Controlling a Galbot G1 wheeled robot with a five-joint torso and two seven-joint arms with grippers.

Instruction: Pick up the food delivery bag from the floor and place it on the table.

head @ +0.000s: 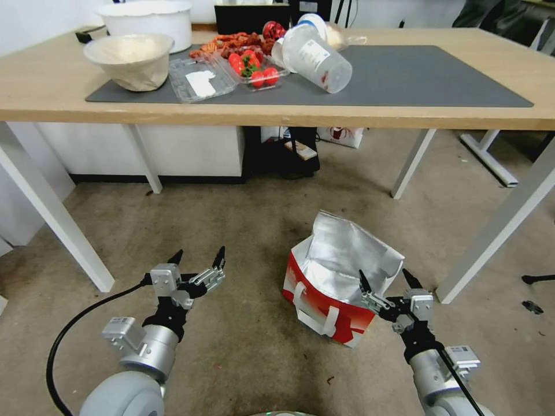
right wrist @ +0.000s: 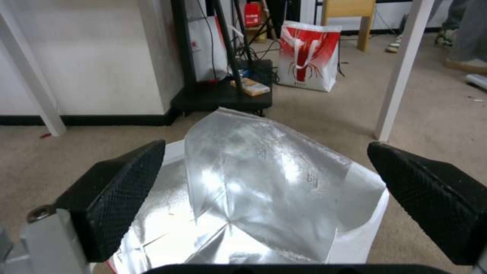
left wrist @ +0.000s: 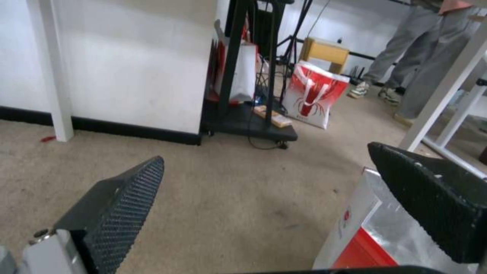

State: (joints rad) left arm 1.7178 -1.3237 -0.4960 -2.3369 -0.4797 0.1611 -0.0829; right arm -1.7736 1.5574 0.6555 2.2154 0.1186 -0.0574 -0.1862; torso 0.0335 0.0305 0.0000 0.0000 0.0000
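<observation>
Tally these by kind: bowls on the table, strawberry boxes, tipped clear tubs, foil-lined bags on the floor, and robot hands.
Bowls: 2, the white bowl and the beige bowl
Strawberry box: 1
Tipped clear tub: 1
Foil-lined bag: 1
Hands: 2, the left hand and the right hand, both open
Total: 7

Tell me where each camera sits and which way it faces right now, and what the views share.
Head view: on the robot's head, facing forward and down at the floor, the food delivery bag and the table; left gripper and right gripper show, open.
Left wrist view: facing along the carpet between its open fingers; bag corner at the edge.
Right wrist view: just above the bag's foil lining, between its fingers.
All share the bag.
</observation>
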